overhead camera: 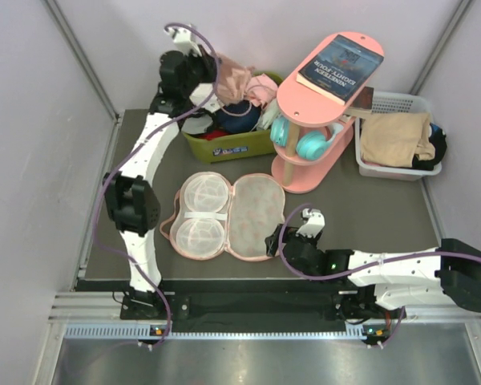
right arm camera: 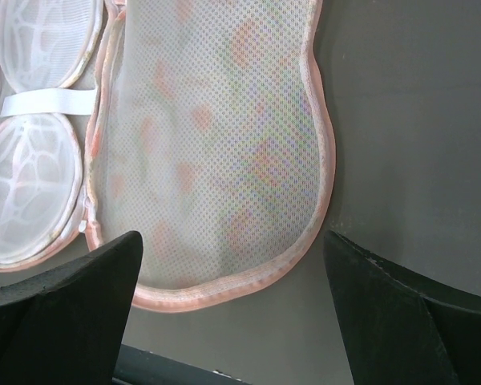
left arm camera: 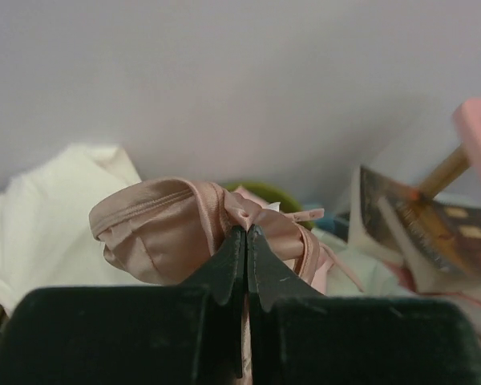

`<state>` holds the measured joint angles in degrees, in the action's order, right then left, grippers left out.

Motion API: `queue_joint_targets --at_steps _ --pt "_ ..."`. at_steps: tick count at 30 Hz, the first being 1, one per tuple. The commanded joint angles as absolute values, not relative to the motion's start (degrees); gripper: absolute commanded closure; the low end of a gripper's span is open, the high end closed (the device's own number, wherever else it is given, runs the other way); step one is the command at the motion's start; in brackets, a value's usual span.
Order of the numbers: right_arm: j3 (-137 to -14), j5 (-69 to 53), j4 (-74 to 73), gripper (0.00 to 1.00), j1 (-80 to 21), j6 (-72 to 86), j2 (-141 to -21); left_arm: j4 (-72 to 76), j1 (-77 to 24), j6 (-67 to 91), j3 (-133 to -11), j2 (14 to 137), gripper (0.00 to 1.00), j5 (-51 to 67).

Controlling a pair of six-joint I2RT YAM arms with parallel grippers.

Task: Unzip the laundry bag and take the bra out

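The laundry bag [overhead camera: 256, 215] lies unzipped and spread flat like a clamshell on the dark mat. Its left half holds two white mesh domes [overhead camera: 197, 212]. The peach-pink bra [overhead camera: 239, 80] hangs bunched above the green bin. My left gripper [overhead camera: 218, 80] is shut on it, and the left wrist view shows the tips [left arm camera: 247, 229] pinching the bra's fabric [left arm camera: 156, 228]. My right gripper [overhead camera: 274, 241] is open and empty, low over the bag's near right edge. In the right wrist view [right arm camera: 232, 239] the bag's mesh lining [right arm camera: 216, 136] and pink trim lie between the jaws.
A green bin [overhead camera: 224, 146] of clothes stands behind the bag. A pink two-tier rack [overhead camera: 321, 152] holds a book [overhead camera: 341, 68] and teal headphones [overhead camera: 309, 143]. A white basket [overhead camera: 397, 170] with tan cloth is at the back right. White cloth [left arm camera: 40, 216] lies under the bra.
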<state>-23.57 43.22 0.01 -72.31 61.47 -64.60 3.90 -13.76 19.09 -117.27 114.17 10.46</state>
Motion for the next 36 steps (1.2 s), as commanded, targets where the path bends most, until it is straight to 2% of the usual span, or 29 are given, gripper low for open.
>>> queue_joint_targets --at_steps 1,10,11,12,14,15,19,22,36 --pt "-24.0 43.9 0.7 0.06 -72.3 61.3 -64.0 5.5 -14.3 17.4 -113.9 118.7 1.0 11.9" --pt "-24.3 44.1 0.4 0.06 -72.1 61.6 -64.7 4.6 -14.5 18.2 -104.7 117.7 0.99 6.2" --pt "-24.6 44.1 0.3 0.06 -72.0 61.4 -64.9 4.4 -14.5 18.4 -104.2 117.0 0.91 5.9" --pt "-24.8 44.1 0.2 0.06 -72.0 61.4 -65.1 3.8 -14.5 18.5 -104.0 116.8 0.74 5.8" --pt "-25.2 44.2 0.2 0.06 -72.0 61.1 -65.3 3.5 -14.5 18.7 -103.2 115.6 0.57 5.5" --pt "-25.3 44.3 0.2 0.06 -72.0 61.1 -65.1 3.6 -14.5 18.8 -102.8 115.1 0.43 5.2" --pt "-24.9 45.2 -1.3 0.06 -72.0 61.3 -64.2 3.9 -14.5 18.8 -101.1 111.2 0.27 3.7" --pt "-24.3 45.6 -2.0 0.06 -72.1 61.6 -63.0 4.2 -14.5 18.5 -100.1 108.6 0.19 3.7" --pt "-22.8 46.9 -4.7 0.06 -72.0 62.7 -59.2 0.4 -14.4 15.0 -99.5 99.5 0.12 -1.4"
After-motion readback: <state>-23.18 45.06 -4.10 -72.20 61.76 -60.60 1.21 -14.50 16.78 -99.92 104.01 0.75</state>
